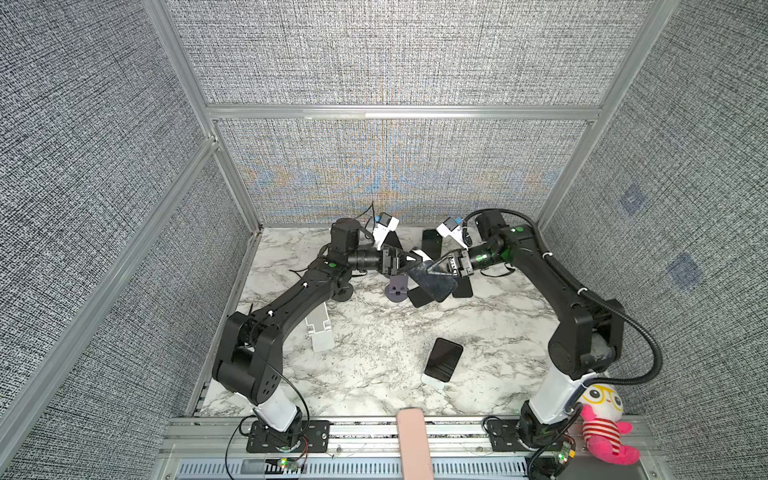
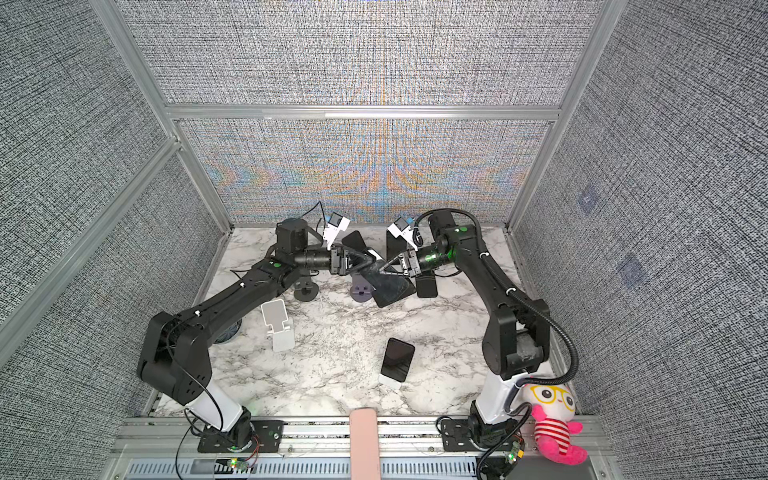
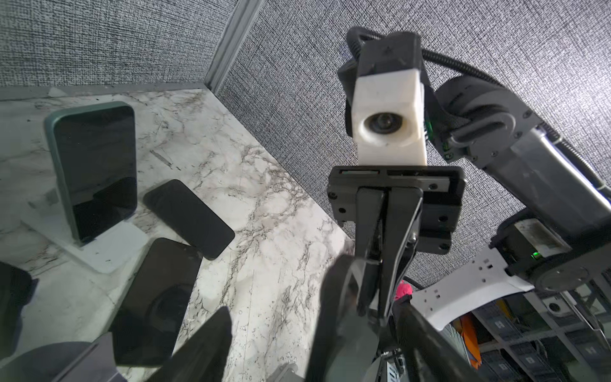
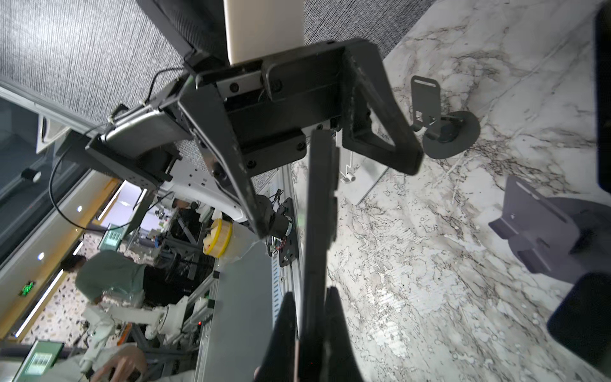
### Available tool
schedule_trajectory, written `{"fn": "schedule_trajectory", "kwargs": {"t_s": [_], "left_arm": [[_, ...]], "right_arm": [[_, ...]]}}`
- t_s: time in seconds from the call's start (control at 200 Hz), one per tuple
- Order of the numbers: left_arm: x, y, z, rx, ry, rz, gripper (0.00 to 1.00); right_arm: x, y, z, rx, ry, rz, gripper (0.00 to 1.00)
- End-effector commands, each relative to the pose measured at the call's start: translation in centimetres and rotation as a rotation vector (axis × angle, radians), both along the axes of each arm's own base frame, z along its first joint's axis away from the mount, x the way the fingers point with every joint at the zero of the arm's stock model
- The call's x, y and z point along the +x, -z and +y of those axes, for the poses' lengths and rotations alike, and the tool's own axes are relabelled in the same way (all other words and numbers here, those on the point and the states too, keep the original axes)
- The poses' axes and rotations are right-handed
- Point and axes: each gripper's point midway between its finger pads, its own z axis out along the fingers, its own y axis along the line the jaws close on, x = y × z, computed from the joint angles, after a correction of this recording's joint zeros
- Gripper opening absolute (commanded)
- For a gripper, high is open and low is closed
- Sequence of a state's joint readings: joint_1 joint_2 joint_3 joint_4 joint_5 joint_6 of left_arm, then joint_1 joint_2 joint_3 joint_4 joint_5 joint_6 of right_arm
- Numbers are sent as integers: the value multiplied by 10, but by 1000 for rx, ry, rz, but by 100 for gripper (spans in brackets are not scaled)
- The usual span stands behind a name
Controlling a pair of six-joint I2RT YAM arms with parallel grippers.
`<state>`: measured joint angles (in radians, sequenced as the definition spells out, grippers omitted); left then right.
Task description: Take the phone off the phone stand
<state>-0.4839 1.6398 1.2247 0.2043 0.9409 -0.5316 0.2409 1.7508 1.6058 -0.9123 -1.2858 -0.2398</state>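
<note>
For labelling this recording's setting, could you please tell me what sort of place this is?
Probably a robot test booth in a lab: grey panel walls enclose a marble-patterned tabletop, the left arm and right arm are mounted on a front rail, and the right wrist view shows a person beyond it.

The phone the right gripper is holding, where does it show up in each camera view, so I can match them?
In a top view: phone near the picture's middle.
In a top view: also near the middle.
Left wrist: probably the blurred dark slab low in the picture.
Right wrist: edge-on, running up the picture's middle.
Shared landmark: the right gripper clamped on it, in all four.
</note>
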Motion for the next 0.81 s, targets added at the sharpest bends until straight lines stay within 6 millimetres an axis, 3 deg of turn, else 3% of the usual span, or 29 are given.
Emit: {"fn": "schedule_trajectory", "kwargs": {"t_s": [0.0, 0.2, 0.3, 0.465, 0.615, 0.65, 0.71, 0.8], "left_arm": [[12, -22, 1, -121, -84, -41, 82], [4, -23, -16, -197, -99, -27, 80], [0, -29, -27, -228, -96, -20, 60], [5, -36, -25, -253, -125, -11, 24], [7, -36, -23, -250, -151, -6, 4], [8, -37, -22, -249, -157, -2, 2], [11, -35, -22, -238, -174, 14, 0], [17, -28, -21, -201, -210, 53, 0]], "right_arm": [[17, -20, 1, 76, 58, -8, 0], [25, -26, 3, 111, 124, -20, 0], [25, -26, 7, 128, 134, -28, 0], [21, -23, 10, 126, 127, -24, 0], [21, -22, 6, 91, 160, -47, 0], [23, -21, 3, 73, 181, -56, 11], [25, -17, -6, 6, 229, -65, 39], [24, -10, -24, -163, 318, -146, 59]]}}
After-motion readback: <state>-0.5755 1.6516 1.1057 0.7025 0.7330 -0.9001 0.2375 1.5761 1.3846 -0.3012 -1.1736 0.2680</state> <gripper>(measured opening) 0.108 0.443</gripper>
